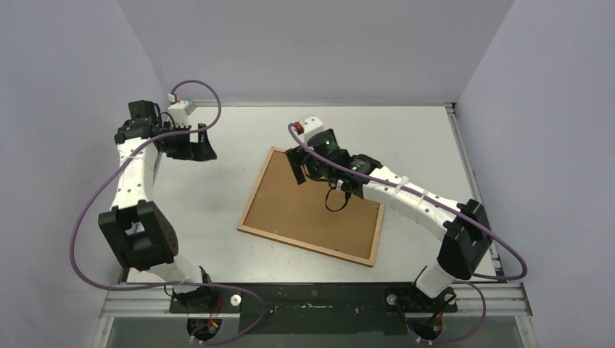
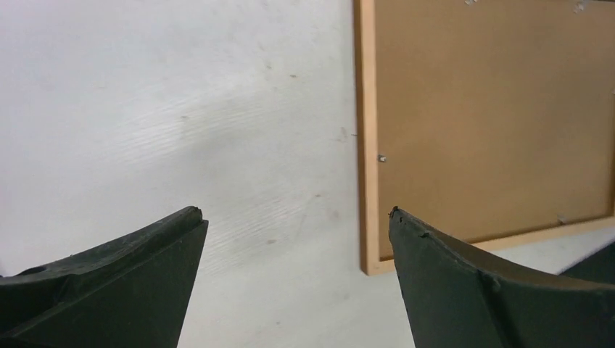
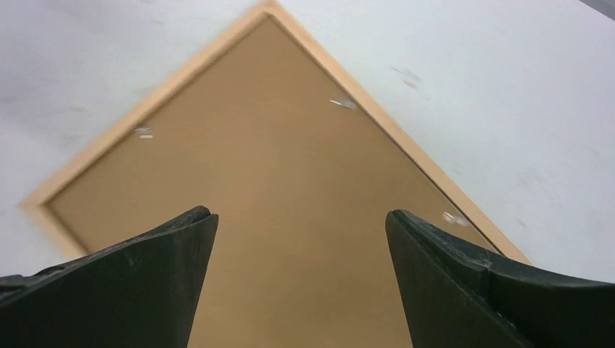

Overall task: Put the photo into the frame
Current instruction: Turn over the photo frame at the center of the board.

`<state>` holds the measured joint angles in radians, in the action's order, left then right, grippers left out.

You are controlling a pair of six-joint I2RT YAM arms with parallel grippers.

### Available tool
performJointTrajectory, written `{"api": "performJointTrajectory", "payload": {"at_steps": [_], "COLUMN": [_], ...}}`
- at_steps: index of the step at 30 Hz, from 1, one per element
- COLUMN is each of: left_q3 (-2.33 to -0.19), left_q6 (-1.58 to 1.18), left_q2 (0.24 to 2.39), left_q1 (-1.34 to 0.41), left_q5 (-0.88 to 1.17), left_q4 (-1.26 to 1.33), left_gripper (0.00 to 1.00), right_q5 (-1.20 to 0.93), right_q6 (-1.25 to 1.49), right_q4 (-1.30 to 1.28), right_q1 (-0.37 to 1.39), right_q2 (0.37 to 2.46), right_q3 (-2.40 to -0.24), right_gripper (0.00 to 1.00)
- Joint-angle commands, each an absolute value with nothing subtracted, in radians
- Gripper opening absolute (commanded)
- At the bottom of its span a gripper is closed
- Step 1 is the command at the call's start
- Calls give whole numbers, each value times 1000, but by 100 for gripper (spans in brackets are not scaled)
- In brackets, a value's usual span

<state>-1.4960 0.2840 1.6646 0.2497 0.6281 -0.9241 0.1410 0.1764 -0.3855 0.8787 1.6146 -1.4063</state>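
The frame [image 1: 304, 247] lies flat on the table, back side up, its thin light wooden rim around a plain brown fibreboard backing sheet [image 1: 312, 210]. The photo is not in view. My right gripper [image 1: 301, 168] hangs open and empty over the far part of the backing sheet; in the right wrist view [image 3: 301, 214] the backing [image 3: 290, 145] and the rim [image 3: 391, 127] lie below it. My left gripper [image 1: 205, 143] is open and empty above bare table left of the frame; the left wrist view [image 2: 294, 212] shows the rim [image 2: 368, 145] and the backing [image 2: 493, 109] to its right.
Small metal tabs [image 3: 344, 103] sit along the inside of the rim; one also shows in the left wrist view [image 2: 381, 157]. The white table [image 1: 217, 210] is walled at the back and both sides. Purple cables loop off both arms.
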Motion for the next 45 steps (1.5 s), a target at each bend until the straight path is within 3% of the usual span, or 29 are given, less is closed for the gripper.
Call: {"api": "performJointTrajectory", "payload": {"at_steps": [1, 5, 11, 16, 20, 26, 34, 42, 45], "left_q3": [-1489, -1458, -1419, -1390, -1327, -1270, -1236, -1233, -1229], "left_q6": [386, 426, 422, 417, 414, 434, 437, 434, 433], "left_q2": [1523, 1472, 1444, 1475, 1463, 1444, 1459, 1462, 1459], "left_q1": [278, 321, 339, 339, 335, 323, 311, 297, 290], "left_q5": [400, 413, 471, 556, 605, 617, 613, 623, 624], "left_q4": [-866, -869, -860, -919, -921, -932, -934, -948, -946], "left_gripper": [96, 96, 96, 100, 100, 95, 92, 90, 90], "right_q5": [421, 428, 307, 179, 148, 154, 148, 139, 118], "right_q6": [143, 111, 129, 133, 117, 93, 87, 80, 76], "right_q4": [-433, -514, -425, -367, -344, -317, -299, -288, -288], "right_q1": [923, 1034, 1215, 1285, 1297, 1296, 1291, 1250, 1232], "right_q2": [1578, 1589, 1591, 1697, 1768, 1795, 1804, 1797, 1795], "right_q3": [-1328, -1325, -1194, -1186, -1193, -1181, -1148, -1116, -1111], "right_gripper": [90, 90, 90, 99, 89, 83, 64, 62, 57]}}
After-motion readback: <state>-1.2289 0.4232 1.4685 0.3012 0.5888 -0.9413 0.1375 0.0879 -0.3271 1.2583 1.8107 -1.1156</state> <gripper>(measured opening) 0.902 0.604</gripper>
